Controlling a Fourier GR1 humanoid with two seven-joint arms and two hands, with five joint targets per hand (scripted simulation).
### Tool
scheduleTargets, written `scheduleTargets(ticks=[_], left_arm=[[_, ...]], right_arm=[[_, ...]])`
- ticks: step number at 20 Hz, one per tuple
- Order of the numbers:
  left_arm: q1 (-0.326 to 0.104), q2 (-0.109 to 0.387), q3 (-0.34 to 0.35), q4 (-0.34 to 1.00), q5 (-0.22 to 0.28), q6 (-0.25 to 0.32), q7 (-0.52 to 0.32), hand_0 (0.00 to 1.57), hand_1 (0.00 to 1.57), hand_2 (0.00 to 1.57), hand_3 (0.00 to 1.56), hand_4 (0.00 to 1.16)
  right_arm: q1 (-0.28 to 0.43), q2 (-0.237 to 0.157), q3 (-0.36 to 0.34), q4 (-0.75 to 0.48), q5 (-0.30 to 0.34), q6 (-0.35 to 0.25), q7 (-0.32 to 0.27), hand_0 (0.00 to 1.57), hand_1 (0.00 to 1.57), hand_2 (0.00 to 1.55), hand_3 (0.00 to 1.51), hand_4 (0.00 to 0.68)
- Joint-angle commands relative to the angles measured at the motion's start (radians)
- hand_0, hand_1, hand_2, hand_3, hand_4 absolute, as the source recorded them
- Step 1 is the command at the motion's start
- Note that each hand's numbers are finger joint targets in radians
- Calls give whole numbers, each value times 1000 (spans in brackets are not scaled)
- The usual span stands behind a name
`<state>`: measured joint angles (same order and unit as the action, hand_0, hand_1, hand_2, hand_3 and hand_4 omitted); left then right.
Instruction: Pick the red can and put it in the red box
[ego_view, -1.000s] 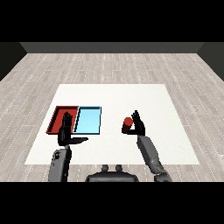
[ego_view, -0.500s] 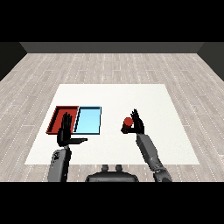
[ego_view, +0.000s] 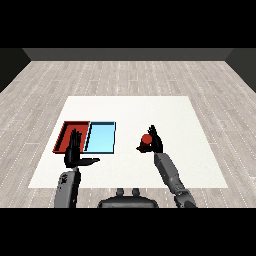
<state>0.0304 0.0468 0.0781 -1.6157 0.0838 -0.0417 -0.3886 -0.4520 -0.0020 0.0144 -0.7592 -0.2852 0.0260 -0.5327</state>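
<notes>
Nearest us, our left hand (ego_view: 75, 154) hovers with fingers straight and thumb spread, holding nothing, overlapping the near edge of the red tray (ego_view: 65, 135). Our right hand (ego_view: 154, 144) is open at the red can (ego_view: 146, 139), well right of the light blue tray (ego_view: 100, 137). Crossing over, we risk releasing early into the blue tray.

From my station I see two grey forearms, each a smooth, rounded, tube-like segment ending at a darker wrist. My left hand (ego_view: 75, 154) is black all over, with slim fingers and a thumb. My right hand (ego_view: 154, 143) is the same black, built the same way. I can make out no cables or screws on either arm, only small dark markings on the left forearm.
</notes>
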Motion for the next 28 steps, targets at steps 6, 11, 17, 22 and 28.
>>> scheduleTargets(ticks=[6,11,17,22,28], left_arm=[[38,-14,-19,-32,-12,1,-7,0,0,0,0,0],[52,2,-15,-131,9,2,82,0,0,0,0,0],[17,28,23,-19,18,-28,17,0,0,0,0,0],[23,19,15,6,-9,-21,-32,0,0,0,0,0],[-10,-19,-25,-12,-22,11,18,0,0,0,0,0]], right_arm=[[-69,2,-17,77,18,-1,-3,0,0,0,0,0],[-54,2,146,127,-126,-96,-65,0,0,350,121,0],[-80,-53,34,117,-15,-101,8,1488,1488,1466,1441,663],[-46,-1,95,20,47,-215,34,1476,1476,1457,1431,664],[-111,-23,71,31,58,-187,15,1472,1472,1457,1419,652]])
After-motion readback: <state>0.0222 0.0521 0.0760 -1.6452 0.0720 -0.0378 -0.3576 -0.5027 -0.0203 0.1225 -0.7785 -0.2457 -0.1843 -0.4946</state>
